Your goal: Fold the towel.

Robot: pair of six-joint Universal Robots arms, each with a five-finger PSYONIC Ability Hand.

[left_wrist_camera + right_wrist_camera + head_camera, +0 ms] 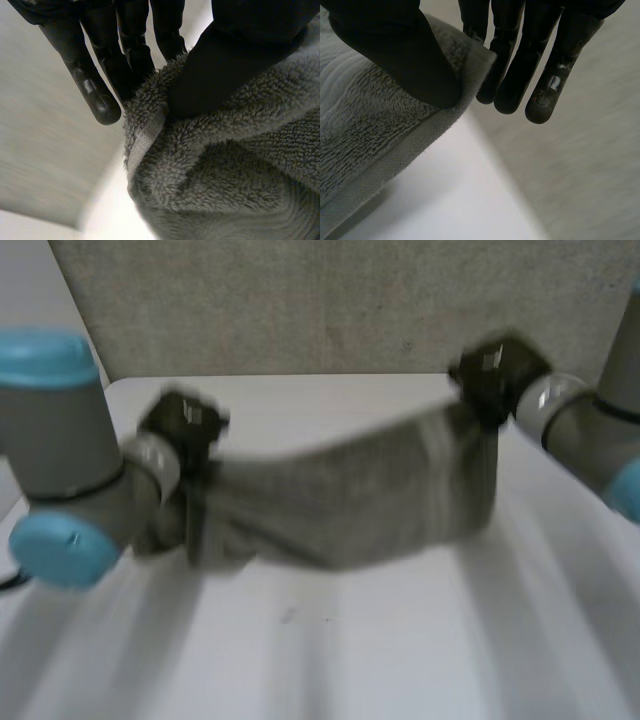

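you have the towel (350, 505) strung between both hands above the white desk (300, 650), running as a grey band from the left hand (185, 425) up to the right hand (495, 370), so its right end sits higher than its left. the middle sags a little, and the head view is too blurred to tell whether the lower edge touches the desk. in the left wrist view, your left hand's thumb (215, 65) presses down on the fluffy top of the towel's end, right by the hemmed edge, while the fingers (95, 95) stay straight behind the cloth, so the towel is pinched between thumb and fingers; one outer finger stands clear of the cloth. the rest of the towel bunches in thick folds under the palm. in the right wrist view, your right hand's thumb lies over the towel's corner beside the flat hem band, and the straight fingers (540, 95) reach past that corner from behind, nipping it the same way. the towel hangs away from this grip, with the desk below it.
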